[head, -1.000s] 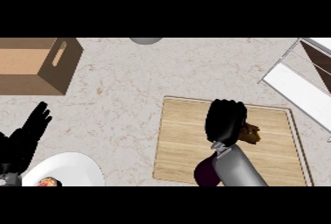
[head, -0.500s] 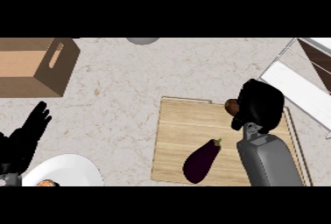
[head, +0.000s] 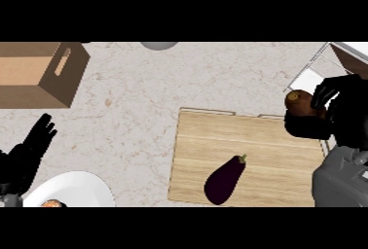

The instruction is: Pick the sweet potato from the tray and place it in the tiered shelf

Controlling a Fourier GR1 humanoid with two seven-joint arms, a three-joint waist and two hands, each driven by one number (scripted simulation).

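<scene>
Bright, even overhead light, soft faint shadow beside the eggplant [head: 225, 179], no glare or blur

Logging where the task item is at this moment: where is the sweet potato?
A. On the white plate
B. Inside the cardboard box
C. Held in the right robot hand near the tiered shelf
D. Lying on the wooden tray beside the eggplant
C. The right robot hand curls round the sweet potato at the edge of the tiered shelf, while only the eggplant lies on the wooden tray.

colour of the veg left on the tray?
Dark purple, nearly black, with a small green-brown stem: an eggplant. Head view.
</scene>
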